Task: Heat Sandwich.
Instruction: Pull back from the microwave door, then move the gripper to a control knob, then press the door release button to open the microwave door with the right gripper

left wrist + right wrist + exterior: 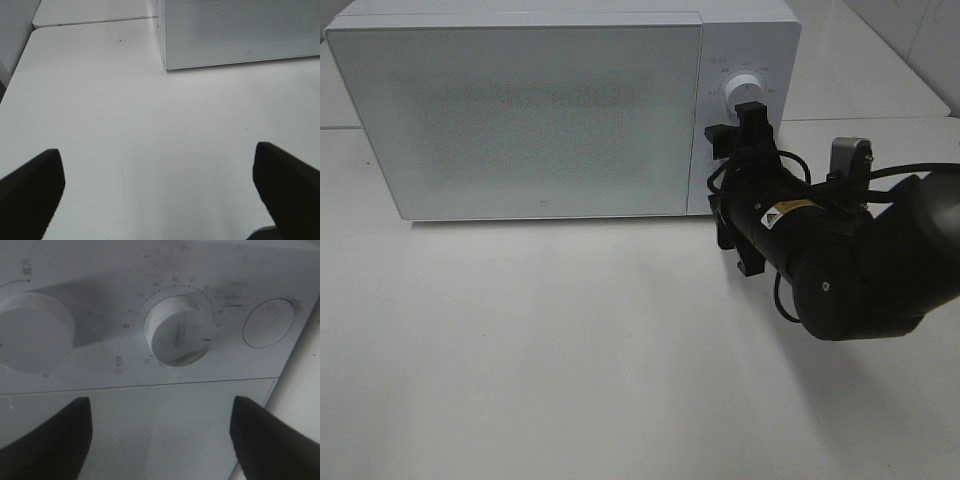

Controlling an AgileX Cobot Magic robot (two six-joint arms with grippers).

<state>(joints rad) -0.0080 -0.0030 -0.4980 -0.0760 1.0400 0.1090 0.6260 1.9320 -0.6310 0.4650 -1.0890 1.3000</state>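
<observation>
The sandwich is out of view. The white microwave [520, 110] stands at the back of the table with its door shut. My right gripper [738, 125] hovers just in front of the control panel, below the upper dial [745, 90]. In the right wrist view the right gripper [161, 402] is open, its fingers wide apart, with nothing between them. The numbered timer dial [177, 337] lies just beyond the fingertips. My left gripper [157, 150] is open over bare tabletop, near the microwave's front corner [165, 62].
A second dial [30, 332] and a round button [267, 322] flank the timer dial on the panel. The white table [570, 350] stretches in front of the microwave. The right arm's dark body [860, 260] fills the right side. A second tabletop [90, 12] adjoins at the back.
</observation>
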